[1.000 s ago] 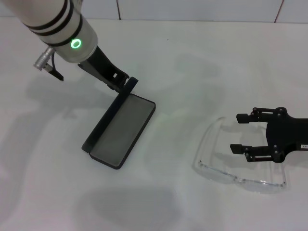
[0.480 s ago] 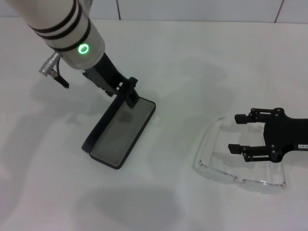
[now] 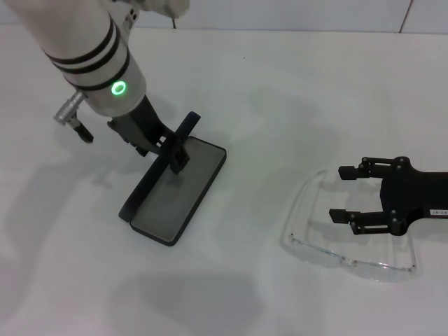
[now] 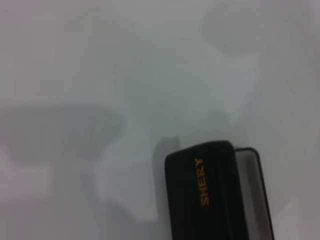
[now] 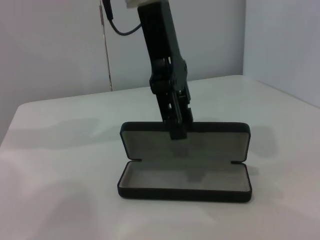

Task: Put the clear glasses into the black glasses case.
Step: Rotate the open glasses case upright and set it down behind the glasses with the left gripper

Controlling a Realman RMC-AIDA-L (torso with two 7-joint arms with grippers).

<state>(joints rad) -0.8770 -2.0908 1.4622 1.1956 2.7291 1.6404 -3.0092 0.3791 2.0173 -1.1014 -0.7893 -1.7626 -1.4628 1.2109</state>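
White tabletop [image 3: 294, 84] carries the black glasses case [image 3: 175, 192], open with its lid upright. The left gripper [image 3: 175, 150] has slid along that lid toward its middle, its jaws opening astride it. Right of the case, the right gripper [image 3: 350, 192] hovers open-jawed over the clear glasses [image 3: 336, 255], nearer now, grasping nothing.

**Two arms, pale and black**

The left arm [image 3: 87, 49] is a fat cream-white tube ringed by three black bands, with a glowing green ring light [image 3: 120, 88] and a silver plug [image 3: 68, 110] near its end. Its left gripper [image 3: 175, 148] is black. The right gripper [image 3: 346, 192] is matt black with slim parallel fingers, small screws and a white label [image 3: 440, 212].
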